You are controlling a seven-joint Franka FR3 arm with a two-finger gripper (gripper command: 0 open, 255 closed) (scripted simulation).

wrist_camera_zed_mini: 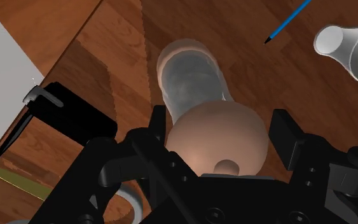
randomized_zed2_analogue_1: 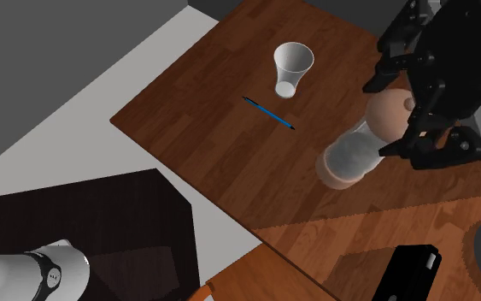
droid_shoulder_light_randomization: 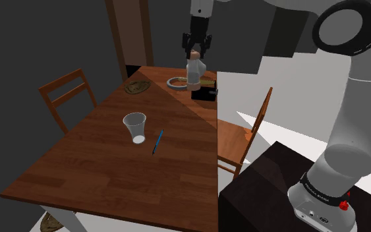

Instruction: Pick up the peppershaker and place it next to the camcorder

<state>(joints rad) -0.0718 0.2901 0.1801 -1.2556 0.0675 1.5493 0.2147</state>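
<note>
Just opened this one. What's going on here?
A white arm has its black tool shut on the rounded tan top of the peppershaker. It holds the shaker upright at the shoulder view's far end of the wooden table, close beside the black camcorder. Whether the shaker's base touches the tabletop is hard to tell. A pale cup and a blue pen lie apart from it, nearer the table's middle.
</note>
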